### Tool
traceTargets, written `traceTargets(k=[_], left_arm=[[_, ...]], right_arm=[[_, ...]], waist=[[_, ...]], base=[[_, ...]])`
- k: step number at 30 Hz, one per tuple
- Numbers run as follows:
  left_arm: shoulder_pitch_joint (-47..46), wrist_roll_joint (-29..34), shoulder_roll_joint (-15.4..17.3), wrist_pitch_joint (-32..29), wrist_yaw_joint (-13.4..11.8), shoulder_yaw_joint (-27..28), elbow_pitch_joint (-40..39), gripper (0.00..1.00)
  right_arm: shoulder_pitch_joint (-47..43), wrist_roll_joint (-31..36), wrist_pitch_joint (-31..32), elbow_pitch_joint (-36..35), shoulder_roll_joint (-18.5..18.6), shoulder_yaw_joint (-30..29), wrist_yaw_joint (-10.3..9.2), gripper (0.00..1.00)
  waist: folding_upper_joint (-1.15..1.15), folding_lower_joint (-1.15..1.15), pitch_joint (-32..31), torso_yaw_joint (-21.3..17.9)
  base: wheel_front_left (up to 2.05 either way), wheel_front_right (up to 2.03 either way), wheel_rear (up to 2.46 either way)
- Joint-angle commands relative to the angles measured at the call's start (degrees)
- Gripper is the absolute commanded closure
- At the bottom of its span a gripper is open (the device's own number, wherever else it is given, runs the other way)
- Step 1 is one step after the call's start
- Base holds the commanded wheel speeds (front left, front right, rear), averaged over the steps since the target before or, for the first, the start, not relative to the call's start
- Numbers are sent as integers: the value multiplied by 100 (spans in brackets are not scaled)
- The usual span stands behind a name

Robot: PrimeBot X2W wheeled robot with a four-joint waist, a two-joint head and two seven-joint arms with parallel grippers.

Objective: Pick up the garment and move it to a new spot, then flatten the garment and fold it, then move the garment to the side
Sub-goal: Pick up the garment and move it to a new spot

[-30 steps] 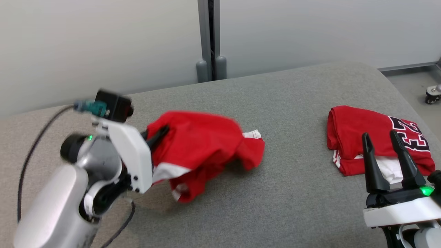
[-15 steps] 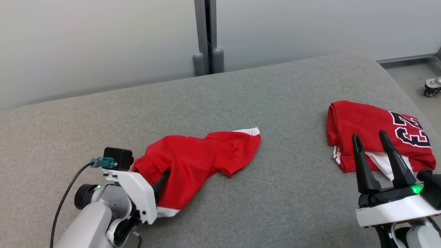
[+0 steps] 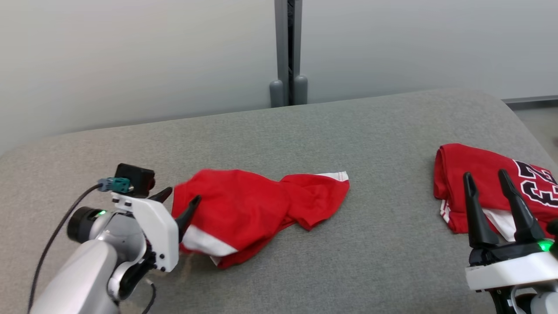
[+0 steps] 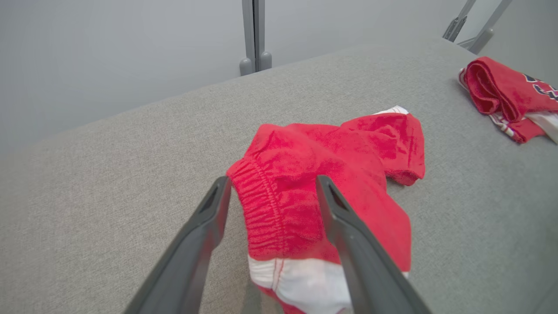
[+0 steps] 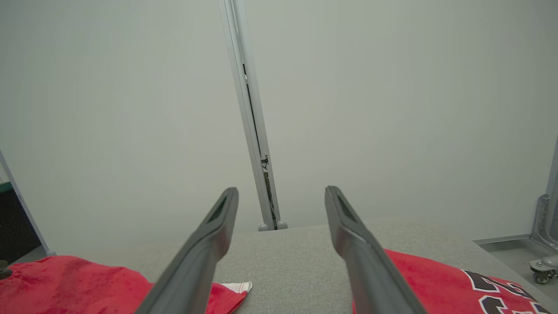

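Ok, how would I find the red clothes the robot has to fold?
Look at the big grey cushioned table. Two red clothes lie on it; yours is the crumpled garment on the left, by the left gripper. It shows no numbers, unlike the folded jersey on the right.

Seemingly "23" on folded jersey (image 3: 473,172)
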State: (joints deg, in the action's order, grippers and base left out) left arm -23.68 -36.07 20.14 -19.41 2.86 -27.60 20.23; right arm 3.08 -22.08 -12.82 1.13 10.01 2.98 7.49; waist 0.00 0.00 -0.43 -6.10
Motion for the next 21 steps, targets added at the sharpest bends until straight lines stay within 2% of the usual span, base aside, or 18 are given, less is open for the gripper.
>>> traceTargets(k=[1, 6, 11, 13, 14, 16, 21], left_arm=[[133, -79, 170, -193, -75, 45, -253, 0], [525, -385, 599, -1041, -269, 138, -1197, 0], [863, -548, 910, -1428, -621, 365, -2222, 0], [918, -554, 966, -1436, -713, 440, -2448, 0], [1050, -522, 1050, -1392, -910, 606, -2826, 0], [1189, -478, 1103, -1259, -1085, 768, -3152, 0], [1612, -220, 980, -415, -1632, 1314, -3773, 0]], right_arm=[[-92, 33, 18, -38, 37, -55, 1, 0], [-209, 49, 59, -141, 19, -210, 1, 0], [-239, 78, 116, -216, 9, -268, 1, 0], [-248, 80, 120, -229, 7, -278, 0, 0], [-261, 87, 129, -264, -1, -287, 0, 0], [-273, 96, 141, -296, -3, -299, 0, 0], [-322, 102, 141, -345, -16, -292, 1, 0]], waist=[[0, 0, -34, 74], [0, 0, -56, 225], [0, 0, -46, 298], [0, 0, -44, 307], [0, 0, -38, 320], [0, 0, -30, 328], [0, 0, -24, 312]], base=[[0, 0, 0], [0, 0, 0], [0, 0, 0], [0, 0, 0], [0, 0, 0], [0, 0, 0], [0, 0, 0]])
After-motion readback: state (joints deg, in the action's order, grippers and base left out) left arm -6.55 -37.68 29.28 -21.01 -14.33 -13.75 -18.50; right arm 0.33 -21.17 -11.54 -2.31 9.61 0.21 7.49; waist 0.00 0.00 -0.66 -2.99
